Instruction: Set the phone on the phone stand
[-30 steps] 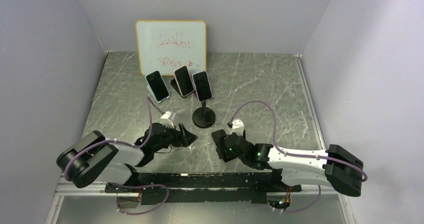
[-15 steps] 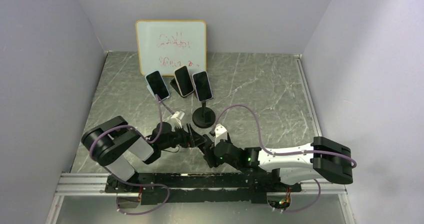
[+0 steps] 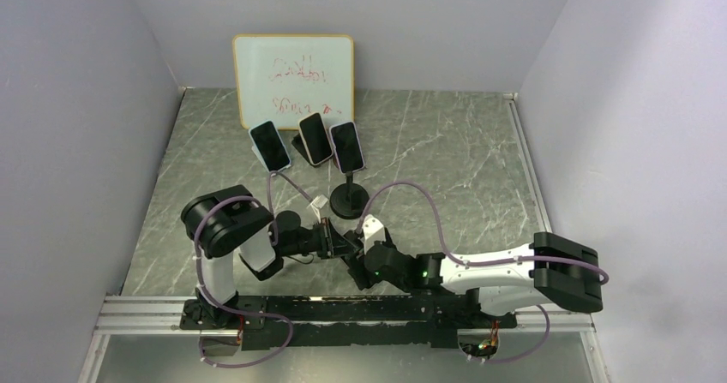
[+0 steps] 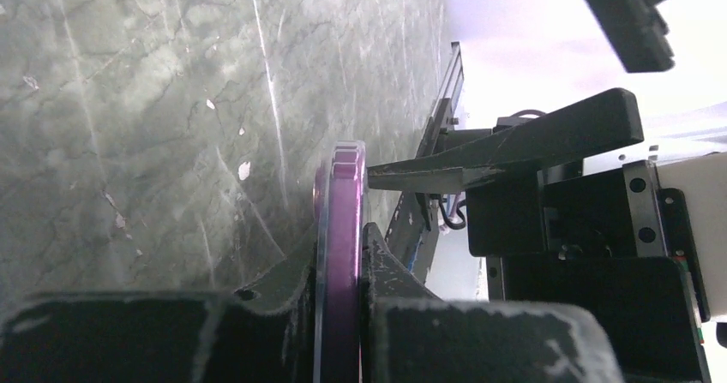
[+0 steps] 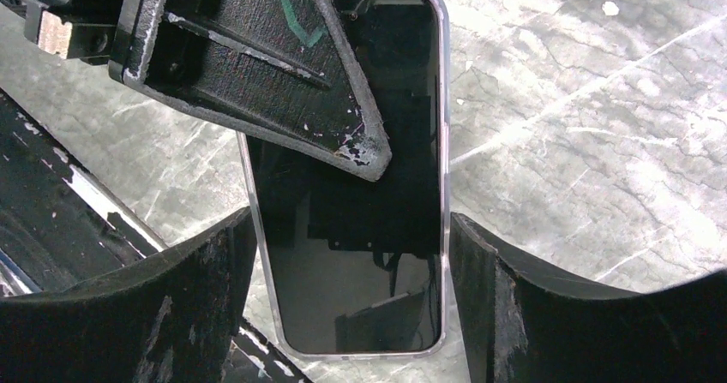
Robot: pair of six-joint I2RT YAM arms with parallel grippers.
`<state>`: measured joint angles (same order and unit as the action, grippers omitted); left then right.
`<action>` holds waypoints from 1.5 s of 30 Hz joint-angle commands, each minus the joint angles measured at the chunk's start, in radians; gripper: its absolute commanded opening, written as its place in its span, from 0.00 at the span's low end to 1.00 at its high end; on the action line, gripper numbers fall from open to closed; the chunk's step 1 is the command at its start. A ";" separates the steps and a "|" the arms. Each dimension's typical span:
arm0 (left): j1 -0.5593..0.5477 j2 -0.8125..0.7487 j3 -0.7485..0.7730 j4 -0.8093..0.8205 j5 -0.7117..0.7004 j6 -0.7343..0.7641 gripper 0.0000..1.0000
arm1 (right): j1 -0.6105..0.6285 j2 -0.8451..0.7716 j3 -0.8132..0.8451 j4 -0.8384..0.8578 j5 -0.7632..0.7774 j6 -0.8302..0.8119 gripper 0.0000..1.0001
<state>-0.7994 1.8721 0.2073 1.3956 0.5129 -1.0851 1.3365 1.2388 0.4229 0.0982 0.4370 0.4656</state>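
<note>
A black-screened phone (image 5: 360,143) with a silver rim is held flat just above the marble table (image 5: 583,143). My right gripper (image 5: 351,229) is shut on its two long sides. My left gripper (image 4: 340,248) is shut on the same phone, whose purple edge (image 4: 340,203) shows between the jaws. One left finger (image 5: 257,57) lies across the screen. In the top view both grippers meet near the table's front, left gripper (image 3: 341,244) against right gripper (image 3: 357,251), and the phone is hidden there. A black phone stand (image 3: 350,201) with a round base stands just behind, carrying another phone (image 3: 347,146).
Two more phones (image 3: 270,146) (image 3: 315,138) lean on stands at the back, in front of a whiteboard (image 3: 293,79). Grey walls close in the table on three sides. The arms' mounting rail (image 3: 343,310) runs along the near edge.
My left arm has swung right to meet the right gripper, and its jaws have gone from open to shut on the phone. The right arm shifted left, still holding the phone.
</note>
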 commanded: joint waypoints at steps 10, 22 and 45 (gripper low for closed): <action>-0.002 0.030 0.051 0.388 0.183 0.004 0.05 | -0.077 -0.581 -0.028 -0.006 0.140 -0.131 0.98; 0.012 -0.692 0.386 -0.753 -0.036 0.741 0.05 | -0.458 -0.534 -0.019 0.191 -0.557 0.007 0.95; 0.312 -0.859 0.356 -0.459 0.203 0.438 0.05 | -0.710 -0.232 0.054 0.868 -1.208 -0.027 0.86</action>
<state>-0.5491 1.0222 0.5869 0.7746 0.6281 -0.5247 0.6373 1.0264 0.4320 0.7929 -0.6697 0.4446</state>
